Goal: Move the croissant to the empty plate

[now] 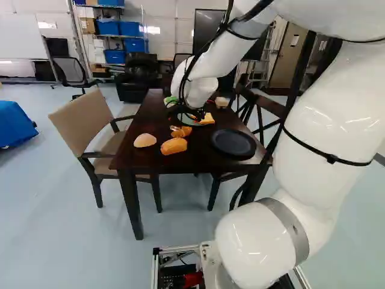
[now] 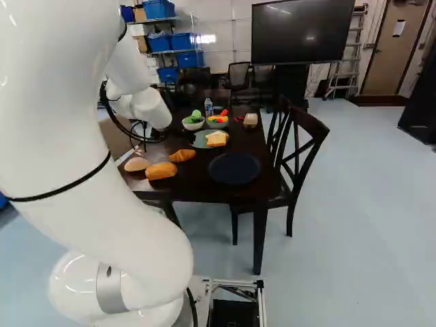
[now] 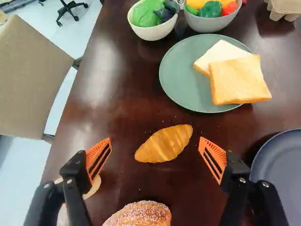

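The hand (image 3: 155, 139), fingers spread, hung over the croissant (image 3: 164, 144), whose oblique lie risked a twist during closing.

I count two plates (image 3: 202, 89), two bowls (image 3: 153, 33), two slices of bread (image 3: 237, 82), two bread rolls (image 3: 138, 215), one croissant (image 3: 164, 144), one bottle (image 2: 208, 107) and one small carton (image 2: 251, 120). The food pieces (image 3: 146, 13) in the bowls, I cannot count them surely.
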Available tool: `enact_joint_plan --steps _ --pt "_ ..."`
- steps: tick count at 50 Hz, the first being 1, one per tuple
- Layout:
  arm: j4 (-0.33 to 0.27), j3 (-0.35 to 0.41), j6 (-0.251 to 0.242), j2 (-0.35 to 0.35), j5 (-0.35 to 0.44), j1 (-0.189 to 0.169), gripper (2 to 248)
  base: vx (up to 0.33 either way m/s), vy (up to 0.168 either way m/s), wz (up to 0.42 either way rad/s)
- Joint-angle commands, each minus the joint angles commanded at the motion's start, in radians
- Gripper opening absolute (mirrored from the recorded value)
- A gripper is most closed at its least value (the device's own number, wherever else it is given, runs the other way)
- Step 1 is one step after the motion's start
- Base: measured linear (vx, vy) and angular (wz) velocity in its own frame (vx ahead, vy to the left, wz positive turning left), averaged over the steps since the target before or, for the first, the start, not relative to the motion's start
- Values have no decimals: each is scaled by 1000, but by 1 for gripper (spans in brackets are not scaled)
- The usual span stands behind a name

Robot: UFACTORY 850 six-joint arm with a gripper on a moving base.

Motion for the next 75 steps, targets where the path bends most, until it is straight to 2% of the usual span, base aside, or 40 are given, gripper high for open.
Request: enact_joint_plan --steps 17,33,50,58,75 --pt "0 -36 0 -33 -65 -20 247 0 0 0" --pt "0 -99 0 -90 -133 -41 247 0 0 0" --pt "0 -177 2 -158 -215 -48 247 0 0 0" --pt "0 -212 58 -188 -255 -52 247 0 0 0" --pt "0 -285 232 -248 -340 -60 247 0 0 0"
